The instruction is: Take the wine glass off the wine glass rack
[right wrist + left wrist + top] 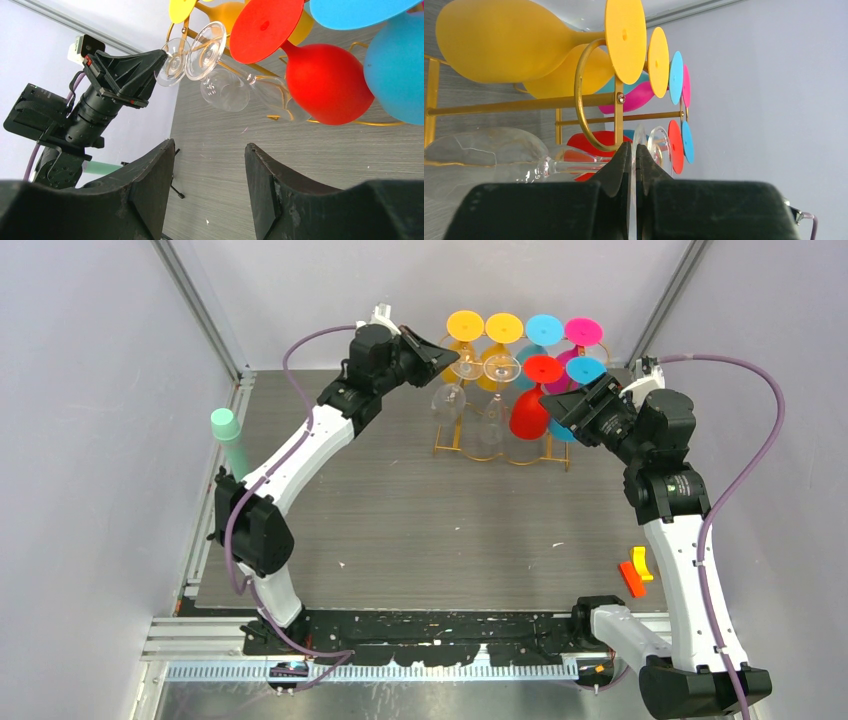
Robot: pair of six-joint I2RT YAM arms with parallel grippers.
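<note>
The gold wire wine glass rack (455,443) stands at the back of the table and carries several glasses hung upside down. My left gripper (632,147) is shut on the thin foot disc of a clear wine glass (569,164), which still hangs at the rack's gold loop (580,100). In the top view the left gripper (455,358) is at the rack's left end. My right gripper (210,145) is open and empty, in front of the rack's right part, close to a red glass (327,82). A second clear glass (206,50) hangs beside the held one (172,62).
Yellow (466,325), blue (544,328) and pink (583,332) glasses fill the rack's back row. A green cup on a post (225,425) stands at the table's left edge. Orange and yellow pieces (634,575) lie at the right edge.
</note>
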